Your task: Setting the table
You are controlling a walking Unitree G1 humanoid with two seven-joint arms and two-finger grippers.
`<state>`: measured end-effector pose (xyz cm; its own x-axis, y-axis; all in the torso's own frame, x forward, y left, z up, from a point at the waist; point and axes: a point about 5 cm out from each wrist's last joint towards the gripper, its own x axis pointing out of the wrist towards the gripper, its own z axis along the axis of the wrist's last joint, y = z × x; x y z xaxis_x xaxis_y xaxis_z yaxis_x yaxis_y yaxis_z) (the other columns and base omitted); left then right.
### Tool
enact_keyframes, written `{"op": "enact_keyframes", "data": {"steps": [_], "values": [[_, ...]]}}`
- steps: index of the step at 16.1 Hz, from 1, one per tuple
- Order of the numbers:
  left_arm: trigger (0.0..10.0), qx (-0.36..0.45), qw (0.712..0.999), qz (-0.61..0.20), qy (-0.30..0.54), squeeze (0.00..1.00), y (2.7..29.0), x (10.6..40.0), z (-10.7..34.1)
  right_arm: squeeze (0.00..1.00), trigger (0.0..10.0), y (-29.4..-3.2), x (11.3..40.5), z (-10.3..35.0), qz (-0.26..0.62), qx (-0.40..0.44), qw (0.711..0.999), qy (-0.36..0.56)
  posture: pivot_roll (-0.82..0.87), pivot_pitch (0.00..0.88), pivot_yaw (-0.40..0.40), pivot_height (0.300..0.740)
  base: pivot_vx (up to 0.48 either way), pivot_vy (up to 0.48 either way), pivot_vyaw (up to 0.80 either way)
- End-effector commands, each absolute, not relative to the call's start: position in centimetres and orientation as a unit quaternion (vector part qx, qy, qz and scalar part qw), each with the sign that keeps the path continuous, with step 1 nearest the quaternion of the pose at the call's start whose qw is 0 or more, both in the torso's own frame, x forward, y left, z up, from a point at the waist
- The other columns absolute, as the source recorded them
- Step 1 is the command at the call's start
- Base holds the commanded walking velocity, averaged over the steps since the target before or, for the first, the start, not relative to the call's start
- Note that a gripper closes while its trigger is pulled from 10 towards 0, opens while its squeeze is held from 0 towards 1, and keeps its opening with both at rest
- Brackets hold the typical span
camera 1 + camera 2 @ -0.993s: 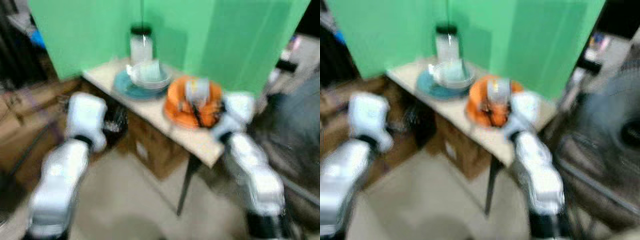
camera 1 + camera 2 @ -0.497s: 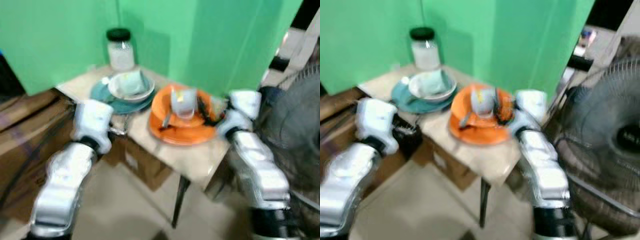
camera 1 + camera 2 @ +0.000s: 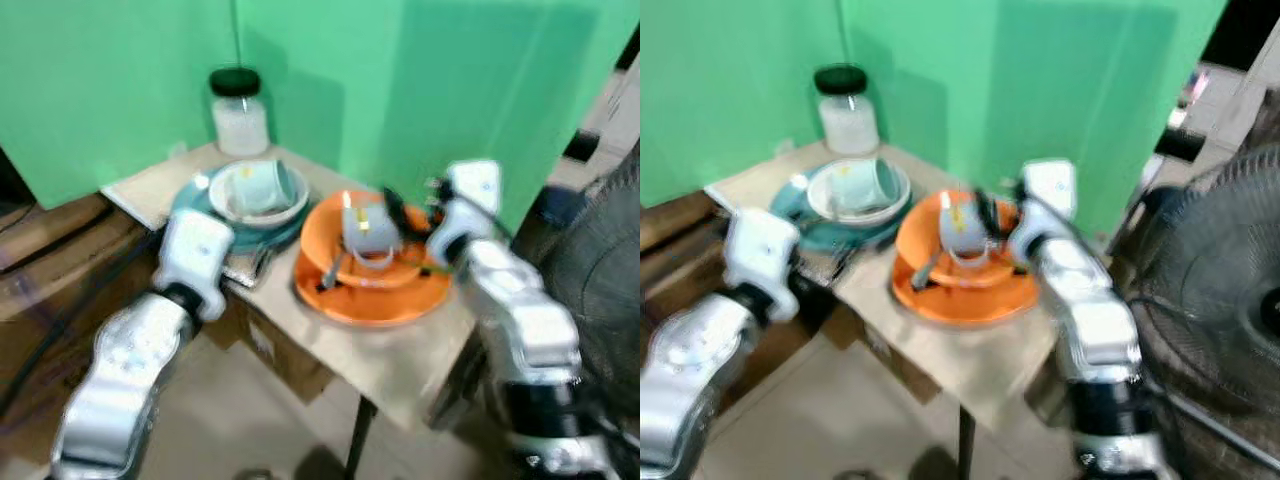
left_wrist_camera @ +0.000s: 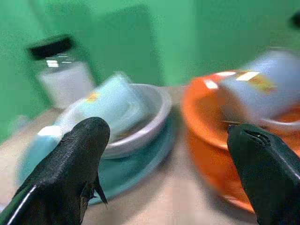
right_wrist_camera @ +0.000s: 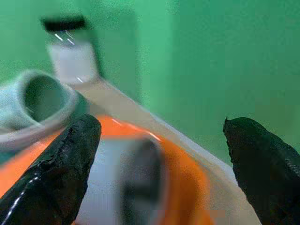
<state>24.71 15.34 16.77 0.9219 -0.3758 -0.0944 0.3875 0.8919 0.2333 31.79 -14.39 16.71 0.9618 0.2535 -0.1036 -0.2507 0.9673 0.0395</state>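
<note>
Broadly, the table setting appeared to be at an early stage. The worktop (image 3: 395, 365), a small pale slab running from upper left to lower centre of the head frame, carried two stacks that had not yet been laid out as places. At centre stood an orange plate (image 3: 372, 298) with what looked like a deeper orange bowl on it, a pale grey-blue cup (image 3: 366, 230) lying tipped on top, and the handle of a utensil (image 3: 332, 270) poking out toward the lower left. In the upper left of centre sat a teal plate (image 3: 214, 232) bearing a white bowl (image 3: 256, 193), with a light green cup (image 3: 258, 186) lying on its side inside the bowl. A glass jar with a black lid (image 3: 238, 111) stood behind, against the green backdrop (image 3: 440, 70).

The left gripper (image 4: 164, 164) hovered low at the near-left edge of the worktop, its jaws spread wide and holding nothing, aimed between the two stacks. The right gripper (image 5: 159, 159) was raised at the right of the orange plate, jaws likewise spread and empty, facing the grey-blue cup. Nothing had been grasped; unstacking the cups, bowls and plates and spacing them out remained, in my judgement.

All views were motion-blurred. The utensil's type could not be determined, a dark item by the orange plate's right rim was unclear, and the worktop's near corner was hidden behind the right arm.
</note>
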Motion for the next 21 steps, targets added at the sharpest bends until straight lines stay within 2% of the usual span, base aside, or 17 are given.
{"op": "enact_keyframes", "data": {"steps": [1,3,6,11,17,18,19,20,21], "values": [[10.0,0.124,0.967,-0.223,0.029,0.00,15.1,24.4,16.8,0.00,10.0,-14.0,32.2,17.8,0.158,0.025,0.986,0.043,0.17,0.000,0.001,0.740,0.000,0.000,0.00],[10.0,0.116,0.948,-0.290,0.061,0.00,14.3,24.3,16.2,0.00,10.0,-14.3,32.5,18.0,0.210,0.050,0.973,0.080,0.16,0.000,0.000,0.740,0.000,0.000,0.00],[10.0,0.111,0.931,-0.341,0.074,0.00,13.6,24.5,15.9,0.00,10.0,-14.7,33.0,17.4,0.257,0.065,0.956,0.122,0.15,0.000,0.011,0.740,0.000,0.000,0.00],[10.0,0.113,0.916,-0.377,0.080,0.00,13.4,24.1,16.2,0.00,10.0,-13.9,34.5,16.0,0.268,0.075,0.949,0.148,0.17,0.000,0.000,0.740,0.000,0.000,0.00],[10.0,0.126,0.912,-0.380,0.093,0.00,13.9,23.7,15.8,0.00,10.0,-12.4,35.1,13.9,0.291,0.104,0.936,0.169,0.19,0.000,-0.016,0.740,0.000,0.000,0.00],[10.0,0.126,0.912,-0.379,0.092,0.00,13.9,23.8,15.9,0.00,9.1,-12.1,35.2,13.9,0.294,0.113,0.934,0.166,0.19,0.000,-0.017,0.740,0.000,0.000,0.00],[10.0,0.126,0.912,-0.379,0.092,0.00,13.9,23.8,15.9,0.00,7.3,-12.0,35.3,13.9,0.294,0.113,0.934,0.166,0.19,0.000,-0.017,0.740,0.000,0.000,0.00],[10.0,0.127,0.912,-0.379,0.093,0.00,13.9,23.7,15.8,0.00,4.1,-12.0,35.4,13.9,0.293,0.119,0.935,0.164,0.19,0.000,-0.017,0.740,0.000,0.000,0.00],[10.0,0.127,0.912,-0.379,0.093,0.00,13.9,23.7,15.8,0.00,2.7,-12.0,35.4,13.9,0.292,0.121,0.935,0.163,0.19,0.000,-0.017,0.740,0.000,0.000,0.00]]}}
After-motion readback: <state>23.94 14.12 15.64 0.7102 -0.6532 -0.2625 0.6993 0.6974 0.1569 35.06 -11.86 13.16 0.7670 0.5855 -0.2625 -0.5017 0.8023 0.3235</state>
